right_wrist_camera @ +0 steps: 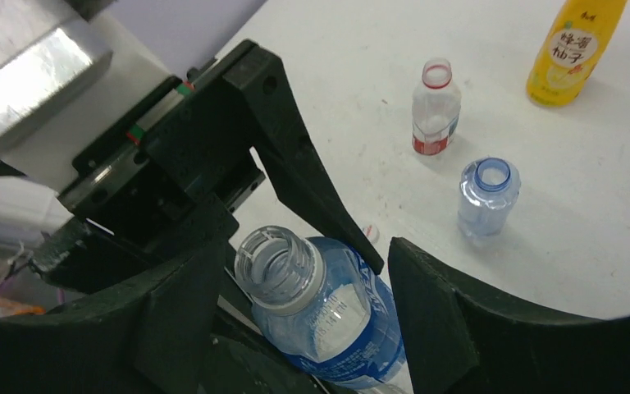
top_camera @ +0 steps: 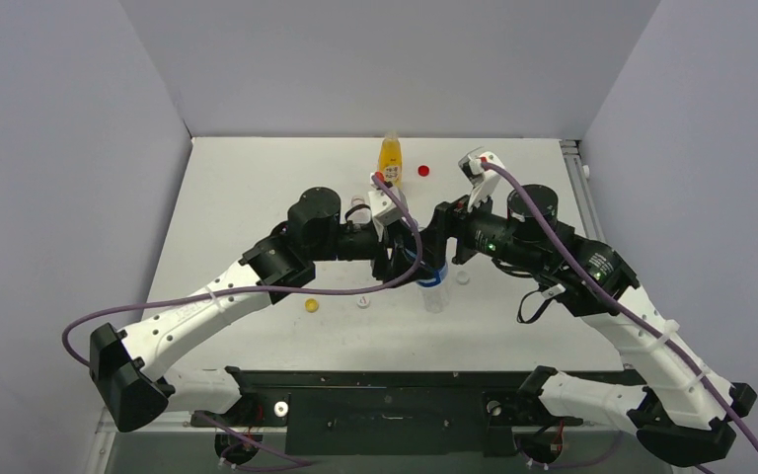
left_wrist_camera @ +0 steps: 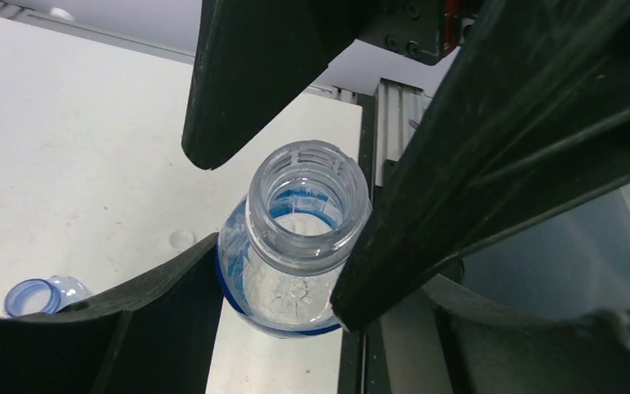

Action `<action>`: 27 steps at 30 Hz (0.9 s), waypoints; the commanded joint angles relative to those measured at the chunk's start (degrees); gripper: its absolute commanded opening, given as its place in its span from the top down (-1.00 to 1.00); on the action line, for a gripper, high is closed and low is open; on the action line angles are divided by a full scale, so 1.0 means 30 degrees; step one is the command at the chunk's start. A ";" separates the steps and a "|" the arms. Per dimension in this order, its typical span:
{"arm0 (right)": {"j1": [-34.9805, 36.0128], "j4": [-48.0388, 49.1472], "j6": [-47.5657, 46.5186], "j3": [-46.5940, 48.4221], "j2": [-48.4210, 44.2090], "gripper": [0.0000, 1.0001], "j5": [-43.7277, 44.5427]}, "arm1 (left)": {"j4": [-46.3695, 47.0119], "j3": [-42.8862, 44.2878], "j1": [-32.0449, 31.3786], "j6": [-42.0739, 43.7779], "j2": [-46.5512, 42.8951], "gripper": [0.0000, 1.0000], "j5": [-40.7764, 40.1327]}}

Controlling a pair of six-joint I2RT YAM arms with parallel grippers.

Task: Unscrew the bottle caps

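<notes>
Bottle (right_wrist_camera: 336,320) in left pincer (left_wrist_camera: 320,279), right pincer (right_wrist_camera: 303,250) astride neck, bluish bottle (right_wrist_camera: 486,197) near

Glossy clear plastic bottle (left_wrist_camera: 295,275) (ribbed neck), matt white table (left_wrist_camera: 90,164).

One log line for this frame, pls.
left gripper: shut on blue-label bottle | right gripper: open around bare neck | loose: yellow cap, red cap, two white caps

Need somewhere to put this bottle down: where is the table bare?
Bare: the far left of the table, beyond the left arm, and the front strip right of the clear bottle. Crowded: the middle, where both arms meet at the blue-label bottle, with the juice bottle and red cap behind.
</notes>
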 commanded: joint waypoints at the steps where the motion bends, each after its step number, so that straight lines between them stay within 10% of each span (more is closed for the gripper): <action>1: 0.0153 -0.1825 -0.2406 0.1296 -0.0206 -0.35 -0.1724 | -0.0712 0.1281 0.0298 -0.0119 -0.0296 0.85 0.2850; 14: 0.1067 -0.0570 -0.2000 0.0244 0.0708 0.61 -0.0650 | -0.1538 0.2213 0.0249 -0.0267 0.0121 0.85 0.3669; 16: 0.1378 -0.0263 -0.2014 0.0082 0.0724 0.80 0.0218 | -0.1853 0.2407 0.0207 -0.0107 0.0143 0.57 0.3542; 18: 0.1455 -0.0126 -0.2078 0.0051 0.0551 1.00 0.1443 | -0.2339 0.2611 0.0201 0.0082 0.0094 -0.79 0.3039; 27: -0.0614 0.2280 -0.2649 -0.1839 -0.1676 1.00 0.7461 | -0.4946 0.1830 0.1303 0.0724 -0.1767 -0.93 -0.1663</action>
